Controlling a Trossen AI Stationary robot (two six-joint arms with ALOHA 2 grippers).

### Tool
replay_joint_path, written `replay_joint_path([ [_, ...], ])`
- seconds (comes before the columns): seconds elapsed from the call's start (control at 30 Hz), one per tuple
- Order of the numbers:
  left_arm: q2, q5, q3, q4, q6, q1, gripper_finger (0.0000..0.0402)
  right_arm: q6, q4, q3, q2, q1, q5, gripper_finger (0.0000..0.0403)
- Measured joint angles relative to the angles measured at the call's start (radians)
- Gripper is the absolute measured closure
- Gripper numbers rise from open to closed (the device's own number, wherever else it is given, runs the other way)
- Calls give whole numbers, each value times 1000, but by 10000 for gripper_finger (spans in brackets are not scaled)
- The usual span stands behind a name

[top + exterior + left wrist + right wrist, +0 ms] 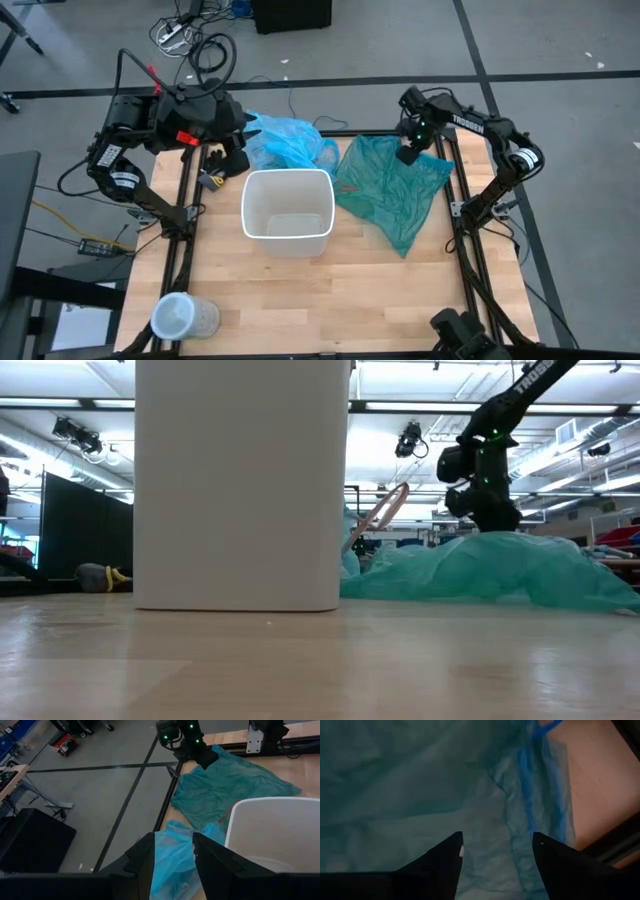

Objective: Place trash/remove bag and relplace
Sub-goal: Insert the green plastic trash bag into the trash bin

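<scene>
we start with the wooden tabletop, which carries everything. at its middle stands the white bin, upright and unlined; from above its inside looks bare, with no trash that we can make out. we judge the old liner to be already out and the replacement not yet fitted.

to the right of the bin, a teal-green plastic bag lies spread flat, its edge just beside the bin wall. at the far rim, behind the bin and toward the left, the light blue bag lies bunched. this is the liner of the task. it touches the far rim of the bin or lies just beside it; we cannot tell which.

a clear lidded container lies at the near left corner, well apart from the rest. a small dark object with yellow on it lies left of the bin; we cannot identify it.

the left hand hovers well above the blue bag with a narrow gap between its fingers, blue plastic showing in the gap; it does not grip the bag. the right hand is low over the far part of the teal-green bag, fingers spread wide, holding nothing.

remaining, as we judge it: lift the blue bag, open it, and seat it over the bin rim.
</scene>
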Motion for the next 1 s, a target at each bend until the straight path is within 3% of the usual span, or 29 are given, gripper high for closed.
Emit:
replay_joint_path([
  [0.17, 0, 0, 0, 0, 0, 0, 259, -25, 44, -46, 0, -3, 76, 180],
  [0.67, 0, 0, 0, 7, 0, 0, 259, -51, 21, -49, 139, -26, 114, 190],
  [0.77, 0, 0, 0, 6, 0, 0, 259, -62, -1, -49, 146, -17, 115, 235],
  [0.93, 0, 0, 0, 5, 0, 0, 259, -69, -17, -49, 115, 7, 114, 373],
  [1.0, 0, -1, 0, 6, 0, 0, 259, -72, -33, -49, 103, 18, 112, 391],
])
